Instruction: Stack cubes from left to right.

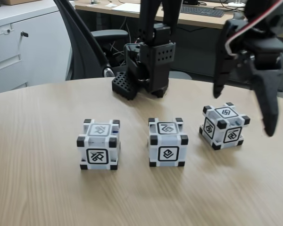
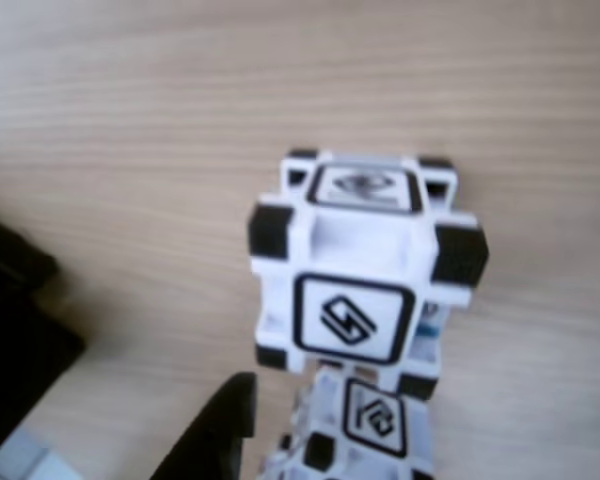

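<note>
Three cubes (image 1: 98,144) (image 1: 167,142) (image 1: 224,125): white-grey bodies, black corner blocks, black-framed geometric symbols on each face. Fingers (image 1: 270,113): black. Counter (image 1: 37,188): light wood grain.

The arm (image 1: 153,52) rises from its black base at the back in the fixed view while the gripper (image 1: 245,113) hangs in the air on the right, its two black fingers (image 1: 269,108) pointing down, spread wide and holding nothing.
</note>
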Motion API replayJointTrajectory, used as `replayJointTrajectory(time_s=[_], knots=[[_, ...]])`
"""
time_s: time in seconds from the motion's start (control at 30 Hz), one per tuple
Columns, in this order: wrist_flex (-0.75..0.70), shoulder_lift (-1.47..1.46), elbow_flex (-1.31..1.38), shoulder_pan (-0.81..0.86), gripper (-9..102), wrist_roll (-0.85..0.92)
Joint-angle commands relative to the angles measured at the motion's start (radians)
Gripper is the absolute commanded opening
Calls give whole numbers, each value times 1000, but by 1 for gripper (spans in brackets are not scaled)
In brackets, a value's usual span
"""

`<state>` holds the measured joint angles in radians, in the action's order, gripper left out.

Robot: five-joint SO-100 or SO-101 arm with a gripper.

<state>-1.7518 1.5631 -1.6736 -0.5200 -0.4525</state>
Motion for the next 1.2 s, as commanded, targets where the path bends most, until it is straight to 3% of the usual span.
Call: replayJointTrajectory(time_s=[0.0,0.3,1.17], knots=[[-8,21,8,-52,53,-28],[-8,5,6,-86,51,-106],[5,-155,6,-61,50,-86]])
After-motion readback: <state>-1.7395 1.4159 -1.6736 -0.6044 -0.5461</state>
